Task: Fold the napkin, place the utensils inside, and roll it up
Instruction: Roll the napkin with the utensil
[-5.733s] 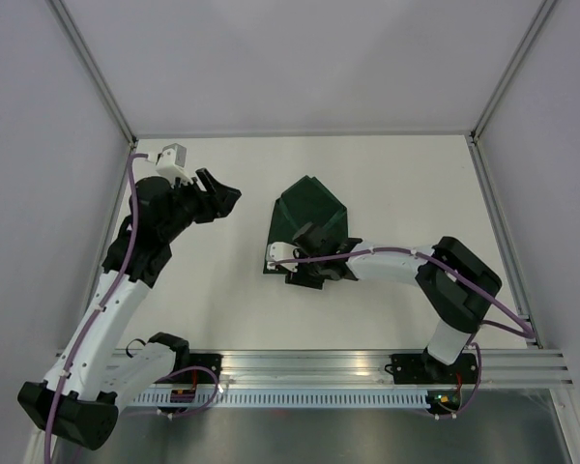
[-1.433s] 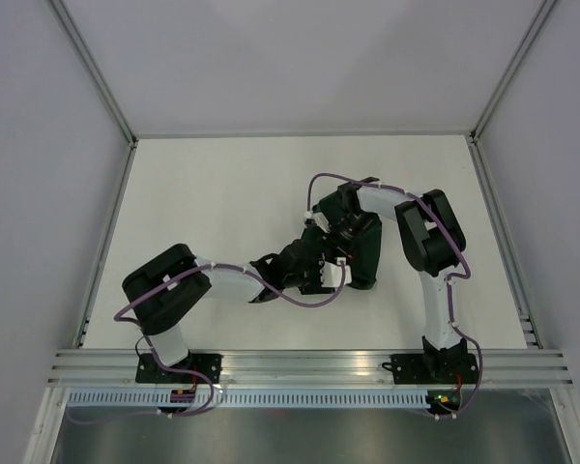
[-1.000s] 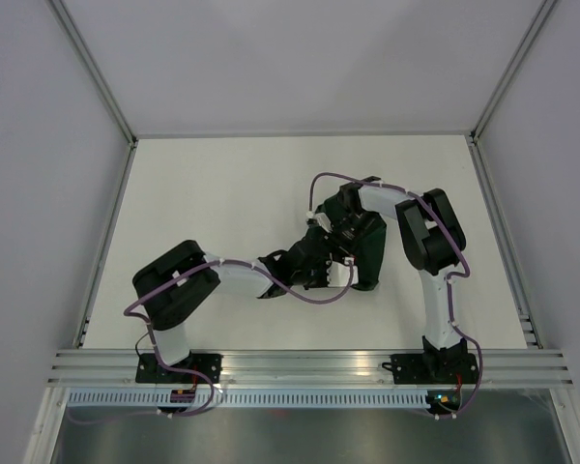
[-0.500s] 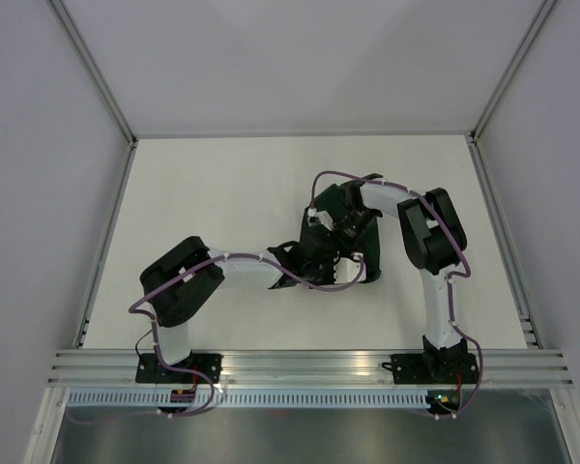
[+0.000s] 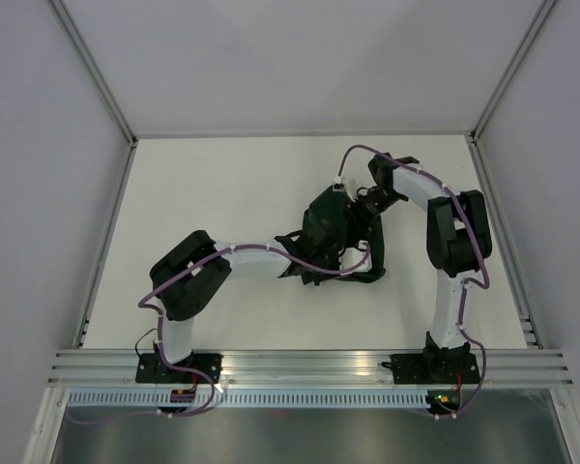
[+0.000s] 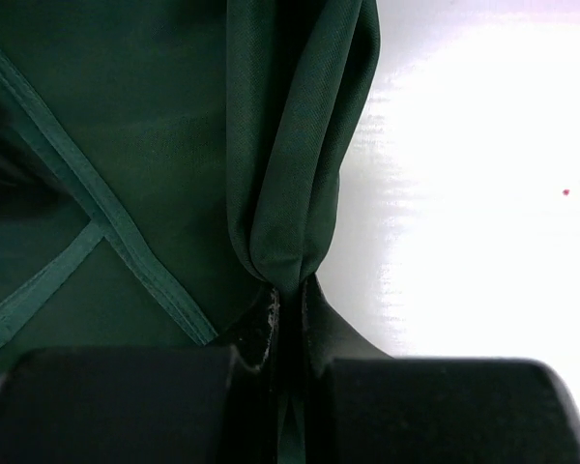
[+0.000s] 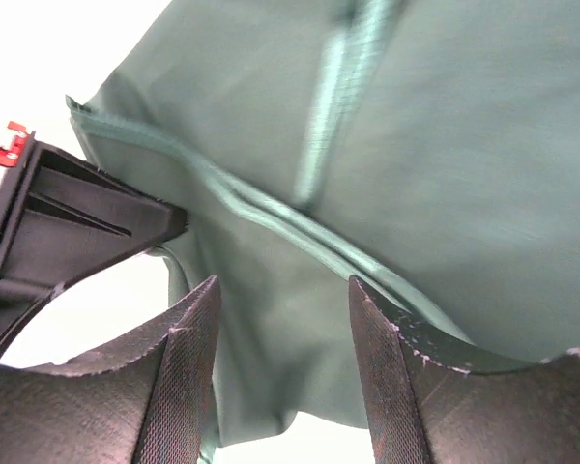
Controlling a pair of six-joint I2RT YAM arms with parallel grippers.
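Observation:
The dark green napkin (image 5: pixel 334 222) lies bunched and partly folded in the middle of the white table. My left gripper (image 5: pixel 316 259) reaches in from the left and is shut on a gathered fold of the napkin (image 6: pixel 300 193); in the left wrist view the cloth is pinched between the black fingers (image 6: pixel 321 319). My right gripper (image 5: pixel 364 204) hangs over the napkin's far right side and is open. In the right wrist view nothing sits between its textured fingers (image 7: pixel 188 387), and the napkin (image 7: pixel 425 145) lies beyond them. The utensils are out of view.
The white table (image 5: pixel 213 184) is bounded by white walls with aluminium posts (image 5: pixel 106 97) at the back corners. A metal rail (image 5: pixel 309 365) with both arm bases runs along the near edge. The left gripper's black body (image 7: pixel 72 213) shows beside the right fingers.
The left gripper has moved right onto the napkin and shut on a fold. The right gripper has opened, let go of the cloth and drawn back toward the far right.

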